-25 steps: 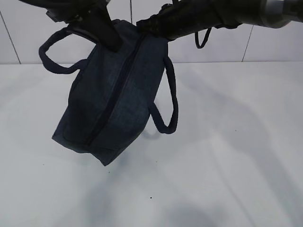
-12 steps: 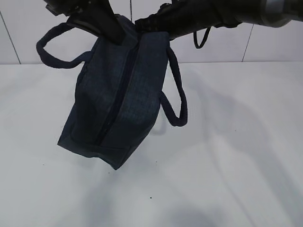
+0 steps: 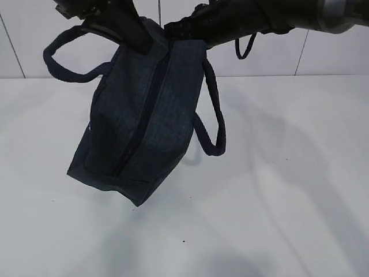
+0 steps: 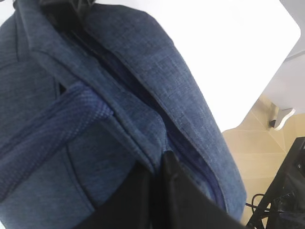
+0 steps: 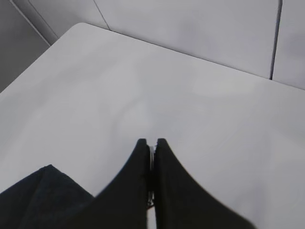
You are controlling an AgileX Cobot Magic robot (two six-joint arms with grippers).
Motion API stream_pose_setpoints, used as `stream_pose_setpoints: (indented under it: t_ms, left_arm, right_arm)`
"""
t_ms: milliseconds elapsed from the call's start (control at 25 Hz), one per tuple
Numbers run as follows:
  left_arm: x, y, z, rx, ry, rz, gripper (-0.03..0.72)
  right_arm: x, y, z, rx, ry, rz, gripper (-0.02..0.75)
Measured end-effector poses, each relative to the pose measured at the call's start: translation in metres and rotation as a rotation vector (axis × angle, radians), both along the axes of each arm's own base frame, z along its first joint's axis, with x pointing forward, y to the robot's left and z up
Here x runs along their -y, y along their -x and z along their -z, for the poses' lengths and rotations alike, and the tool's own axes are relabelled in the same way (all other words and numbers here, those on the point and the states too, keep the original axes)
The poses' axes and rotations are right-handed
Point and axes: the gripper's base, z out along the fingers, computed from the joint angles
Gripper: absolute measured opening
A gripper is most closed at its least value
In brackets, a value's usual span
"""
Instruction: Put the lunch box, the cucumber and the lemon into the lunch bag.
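The dark navy lunch bag (image 3: 144, 121) hangs in the air above the white table, tilted, with its zipper (image 3: 138, 127) facing the camera and looking closed. My left gripper (image 3: 137, 41) is shut on the bag's fabric beside the zipper's top end; in the left wrist view its jaws (image 4: 159, 160) pinch the fabric (image 4: 124, 81). My right gripper (image 3: 173, 29) is shut at the bag's top end; the right wrist view shows its jaws (image 5: 151, 143) clamped on a thin metal zipper pull (image 5: 151, 160). The lunch box, the cucumber and the lemon are out of view.
Two loop handles hang loose, one at the left (image 3: 57, 63) and one at the right (image 3: 213, 115). The white table (image 3: 277, 190) lies below the bag, with a tiled wall (image 3: 323, 57) behind. The left wrist view shows the table's edge (image 4: 267, 71) and floor beyond.
The bag has swung a little to the right and upward, then settled slightly back left. Both grippers have kept their hold at the top.
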Motion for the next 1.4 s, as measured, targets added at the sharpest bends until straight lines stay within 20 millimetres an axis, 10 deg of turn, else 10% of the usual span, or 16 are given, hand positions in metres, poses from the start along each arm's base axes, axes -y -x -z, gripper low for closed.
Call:
stream_pose_setpoints:
  t_ms: [400,880,1400]
  left_arm:
    - [0.002,-0.002,0.006,-0.021,-0.016,0.008,-0.008]
    - [0.007,-0.004,0.017,-0.072,-0.024,0.032,-0.008]
    - [0.021,-0.049,0.053,-0.078,0.126,-0.132,-0.008]
  right_arm:
    - [0.001,-0.001,-0.001,0.019,0.008,-0.006,0.021]
    - [0.006,-0.004,-0.026,0.089,-0.025,-0.063,0.370]
    - [0.101,0.018,-0.119,0.148,-0.103,0.042,0.380]
